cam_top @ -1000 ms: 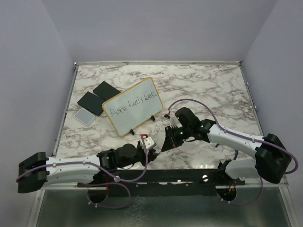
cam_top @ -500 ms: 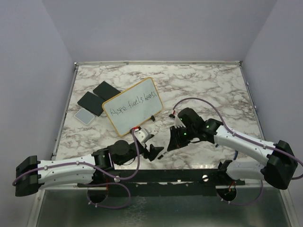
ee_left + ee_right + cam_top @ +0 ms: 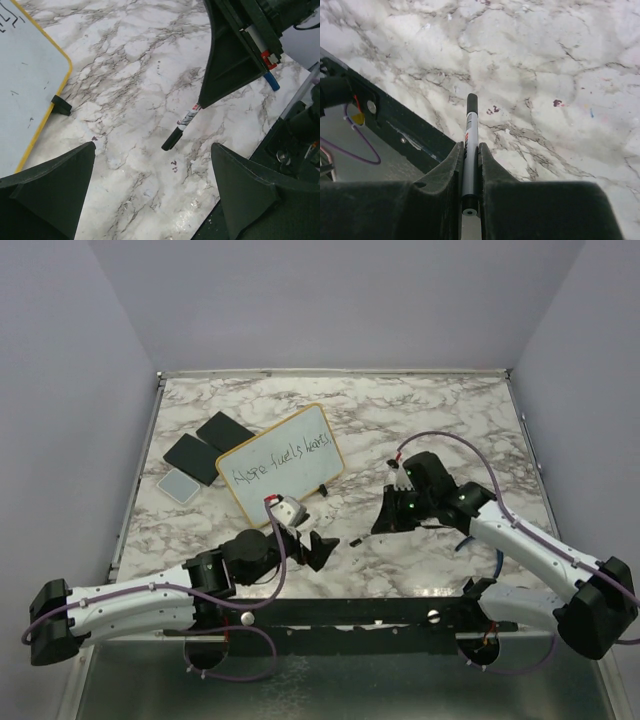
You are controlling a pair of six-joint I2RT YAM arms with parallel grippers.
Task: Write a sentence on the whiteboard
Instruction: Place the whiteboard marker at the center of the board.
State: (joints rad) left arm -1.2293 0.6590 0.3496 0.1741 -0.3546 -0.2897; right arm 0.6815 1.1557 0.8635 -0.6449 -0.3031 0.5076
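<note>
**Top external.** The whiteboard, yellow-framed, sits slightly left of centre on the marble table. The sentence runs across it in one line. Two black blocks and a grey pad lie just left of it. The left gripper is near the board's near edge, jaws wide and empty. The right gripper is to the right, pinched narrowly on a marker.

**Left wrist.** The marker juts from the right fingers with its black end pointing toward the left gripper. The board's corner and one black foot are at the left. Bare marble lies between board and marker.

**Right wrist.** The marker lies straight in the closed jaws. The table's dark near rail is close by on the left.

**Handling.** The writing looks finished, and parking the marker seems to be what remains. It should be lowered flat onto the bare marble right of the board and released only once it is resting. It should be kept off the near rail, where it could roll away, and away from the ink.
</note>
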